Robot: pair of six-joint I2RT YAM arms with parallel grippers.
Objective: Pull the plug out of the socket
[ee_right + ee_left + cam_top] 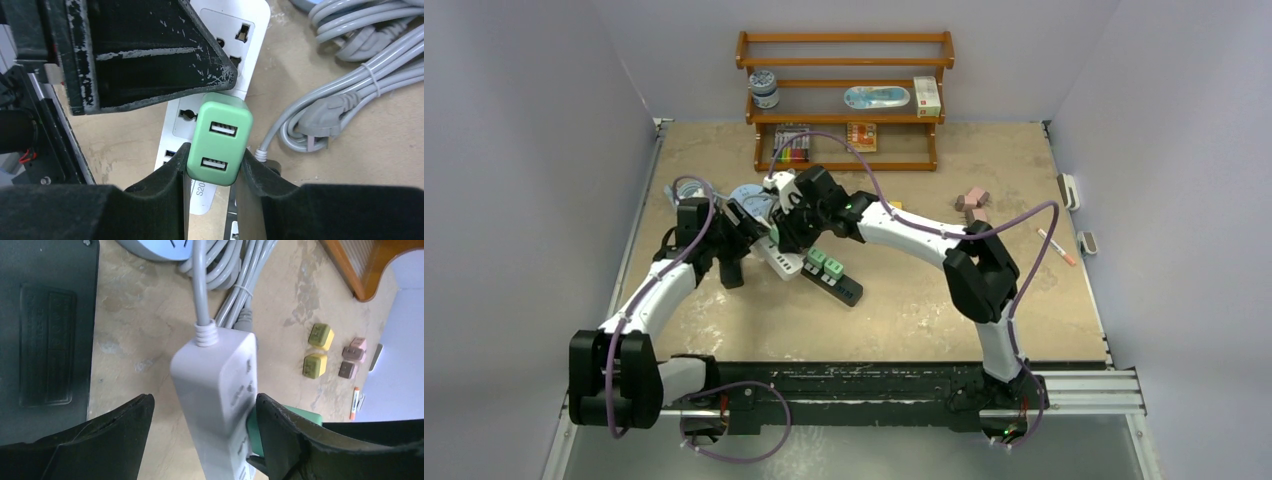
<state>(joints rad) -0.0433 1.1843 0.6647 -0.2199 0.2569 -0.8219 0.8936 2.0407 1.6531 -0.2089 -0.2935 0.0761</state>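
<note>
Green plug [222, 130] clenched in right pincer [215, 157]; left pincer [204, 401] spread, straddling white socket strip [215, 365].

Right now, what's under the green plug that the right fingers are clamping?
The white power strip lies under the green plug, with empty sockets showing beside it. Its pins and the socket it occupies are hidden by the plug's body.
</note>
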